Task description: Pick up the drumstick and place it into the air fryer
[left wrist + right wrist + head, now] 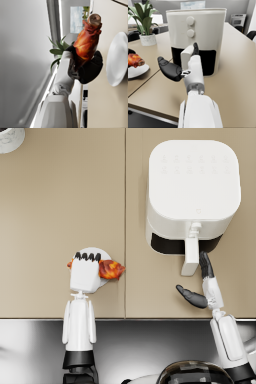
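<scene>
The browned drumstick (111,269) is in my left hand (85,270), which grips it just above the white plate (104,253) at the table's front left. The left wrist view shows the dark fingers (91,67) wrapped round the drumstick (87,42), with the plate (117,60) apart from it. The white air fryer (192,188) stands at the back right, its drawer in and its handle (191,255) pointing toward me. My right hand (202,280) is beside the handle's end, fingers (195,48) along the handle (186,56), thumb spread, holding nothing.
A pale pot (10,138) stands at the far left corner; in the right wrist view it is the plant pot (148,39). The table's front edge (125,318) runs just behind both wrists. A seam (125,203) divides the tabletop between plate and fryer.
</scene>
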Controlling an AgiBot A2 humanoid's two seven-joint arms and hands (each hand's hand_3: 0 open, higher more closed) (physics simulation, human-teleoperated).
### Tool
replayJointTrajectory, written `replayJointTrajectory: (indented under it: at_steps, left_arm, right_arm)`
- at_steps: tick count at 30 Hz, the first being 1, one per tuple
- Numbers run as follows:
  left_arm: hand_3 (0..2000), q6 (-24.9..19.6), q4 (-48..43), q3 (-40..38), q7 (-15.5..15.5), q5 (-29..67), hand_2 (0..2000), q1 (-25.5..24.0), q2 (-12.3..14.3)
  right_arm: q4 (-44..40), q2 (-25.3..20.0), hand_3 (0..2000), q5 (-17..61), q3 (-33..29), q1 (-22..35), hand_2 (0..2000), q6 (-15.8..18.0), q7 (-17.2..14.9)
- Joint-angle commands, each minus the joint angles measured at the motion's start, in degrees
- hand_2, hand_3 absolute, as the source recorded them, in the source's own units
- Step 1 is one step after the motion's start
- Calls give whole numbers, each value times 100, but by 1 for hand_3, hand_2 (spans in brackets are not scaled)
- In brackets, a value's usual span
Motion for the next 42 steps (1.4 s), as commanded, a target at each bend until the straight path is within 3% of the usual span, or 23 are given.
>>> replayJointTrajectory:
  at_steps: [1,9,15,16,17,19,21,24,26,30,35,36,42]
  left_arm:
    - [2000,4,-1248,-205,38,-1,2000,79,15]
    - [2000,910,-2212,-460,810,-5,2000,64,52]
    - [2000,1019,-2188,-437,969,-7,2000,-62,71]
    - [2000,1023,-2333,-467,977,-7,2000,-11,78]
    - [2000,1026,-2322,-466,982,-7,2000,-42,80]
    - [2000,1030,-2339,-475,989,-7,2000,-93,86]
    - [2000,1029,-2317,-427,992,-7,2000,-86,95]
    - [2000,1032,-2364,-373,995,-7,2000,-182,99]
    - [2000,1030,-2396,-364,996,-7,2000,-200,107]
    - [2000,1024,-2323,-367,996,-1004,2000,-290,114]
    - [2000,1026,-2293,-274,998,-2186,2000,-143,155]
    - [2000,1027,-2274,-296,999,-2315,2000,-267,144]
    - [2000,1037,-2226,96,1003,-2596,2000,106,251]
  right_arm:
    - [-623,-123,0,0,-27,271,0,8,0]
    - [-1774,-352,0,-2,173,670,0,85,-1]
    - [-1904,-446,0,18,526,907,0,-173,0]
    - [-1765,-410,327,24,549,880,1361,-219,-1]
    - [-1746,-391,653,28,571,889,2000,-347,-4]
    - [-1685,-348,1307,28,616,857,2000,-733,-6]
    - [-1635,-328,1960,25,633,844,2000,-823,-5]
    - [-1222,-154,2000,32,821,714,2000,-340,-9]
    - [-737,51,2000,32,969,494,2000,-376,-24]
    - [36,406,2000,24,1027,113,2000,-389,-52]
    - [767,785,2000,23,1253,-302,2000,-58,-51]
    - [879,859,2000,24,1328,-365,2000,-1,-47]
    - [1485,1259,2000,30,1638,-603,2000,212,-34]
